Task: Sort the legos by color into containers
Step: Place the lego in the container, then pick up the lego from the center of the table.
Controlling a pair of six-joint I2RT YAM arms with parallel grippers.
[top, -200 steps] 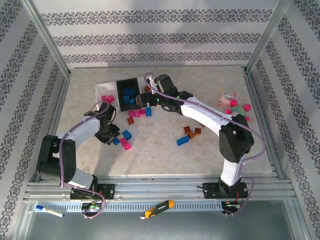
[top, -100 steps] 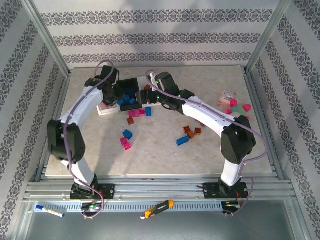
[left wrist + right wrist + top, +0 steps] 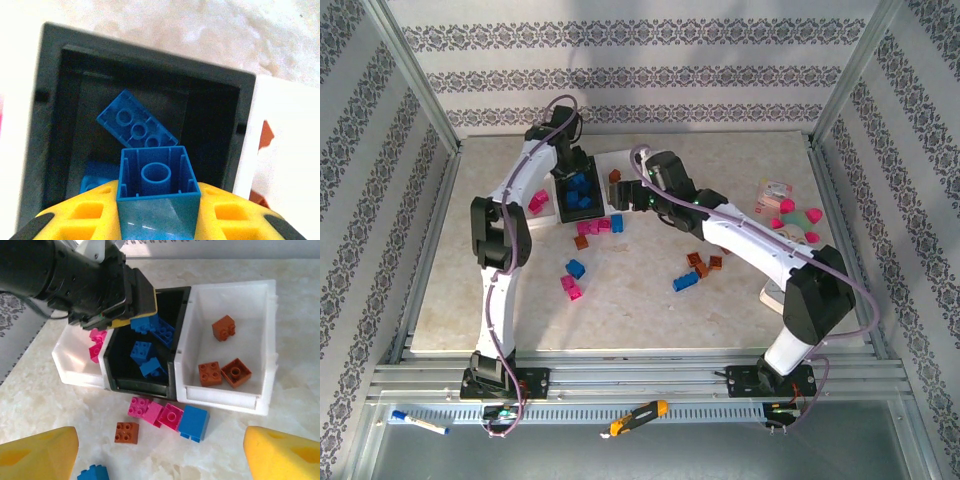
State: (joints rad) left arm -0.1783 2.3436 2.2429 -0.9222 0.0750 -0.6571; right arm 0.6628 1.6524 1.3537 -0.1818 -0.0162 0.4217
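My left gripper [image 3: 159, 202] is shut on a blue lego [image 3: 157, 172], holding it hollow side out over the black container [image 3: 150, 55]. From above, the left gripper [image 3: 568, 152] hangs over that tray's far end. Several blue legos [image 3: 141, 351] lie in the black tray [image 3: 112, 375]. The left white tray [image 3: 75, 367] holds pink legos [image 3: 96, 347]. In the right white tray [image 3: 230, 397] lie three brown legos [image 3: 222, 372]. My right gripper [image 3: 160, 455] is open and empty above loose pink [image 3: 152, 411], blue [image 3: 194, 422] and brown [image 3: 126, 432] legos.
More loose legos lie mid-table: blue [image 3: 575, 268], pink [image 3: 570, 288], blue [image 3: 686, 281] and brown [image 3: 702, 264]. A pink-and-teal plush toy [image 3: 800, 215] and a small packet [image 3: 773, 195] sit at the right edge. Metal frame posts and patterned walls close in the table.
My left arm has swung from the loose legos near the table's left up and back over the black tray, carrying a blue lego. My right arm has shifted slightly to the right.
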